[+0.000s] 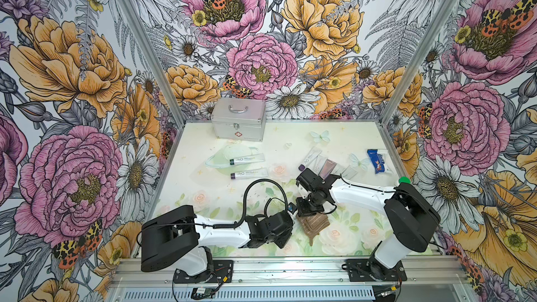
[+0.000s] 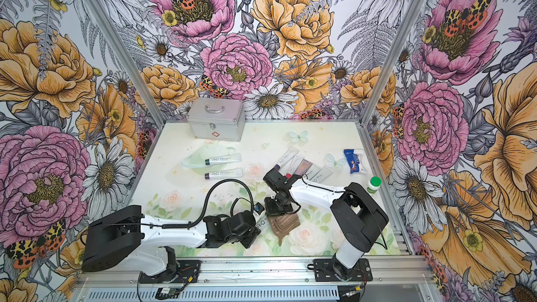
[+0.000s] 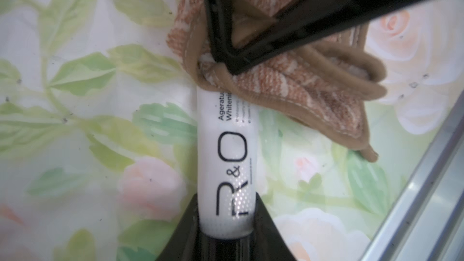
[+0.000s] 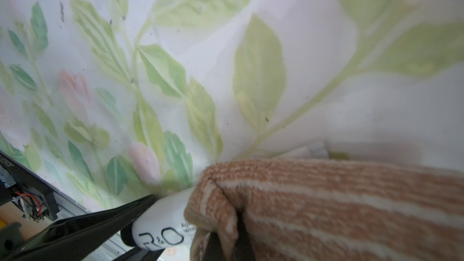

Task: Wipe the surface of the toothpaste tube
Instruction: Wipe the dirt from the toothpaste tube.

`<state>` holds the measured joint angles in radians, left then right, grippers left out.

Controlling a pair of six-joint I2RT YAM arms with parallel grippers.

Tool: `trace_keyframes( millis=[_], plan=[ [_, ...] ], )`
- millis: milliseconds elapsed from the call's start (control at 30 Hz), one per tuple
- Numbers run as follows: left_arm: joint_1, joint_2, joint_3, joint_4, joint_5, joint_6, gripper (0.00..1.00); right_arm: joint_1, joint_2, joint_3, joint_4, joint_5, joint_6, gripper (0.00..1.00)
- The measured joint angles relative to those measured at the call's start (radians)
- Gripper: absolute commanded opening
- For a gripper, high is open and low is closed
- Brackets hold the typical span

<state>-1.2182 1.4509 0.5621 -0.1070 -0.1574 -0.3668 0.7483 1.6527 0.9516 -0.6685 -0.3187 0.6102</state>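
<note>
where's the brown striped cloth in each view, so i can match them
top view: brown striped cloth low centre
top view: same spot
left wrist: draped over the white R&O toothpaste tube's far end
right wrist: foreground, covering that tube
shared landmark: the tube's R&O logo

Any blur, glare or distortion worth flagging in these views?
Both top views: sharp, evenly lit, walls splayed by the wide lens. Left wrist view: toothpaste tube lettering crisp, small glare patch near the R; table print soft. Right wrist view: striped cloth textured, table print behind blurred.
</note>
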Motion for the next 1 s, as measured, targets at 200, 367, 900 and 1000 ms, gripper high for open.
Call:
trace_keyframes(
  millis=[200, 367, 900, 1000],
  plan=[
    [0.0, 0.0, 0.0, 0.004, -0.005, 0.0, 0.29, -0.051, 0.037, 0.04, -0.041, 0.015, -0.029, 0.0],
    [0.0, 0.0, 0.0, 0.008, -0.008, 0.0, 0.29, -0.132, 0.06, 0.046, -0.057, 0.086, -0.062, 0.0],
    [0.0, 0.0, 0.0, 0.006, -0.008, 0.0, 0.29, -0.023, 0.024, 0.051, -0.081, 0.056, -0.028, 0.0],
    [0.0, 0.0, 0.0, 0.006, -0.008, 0.0, 0.29, -0.005, 0.018, 0.042, -0.072, 0.034, -0.017, 0.0]
  ],
)
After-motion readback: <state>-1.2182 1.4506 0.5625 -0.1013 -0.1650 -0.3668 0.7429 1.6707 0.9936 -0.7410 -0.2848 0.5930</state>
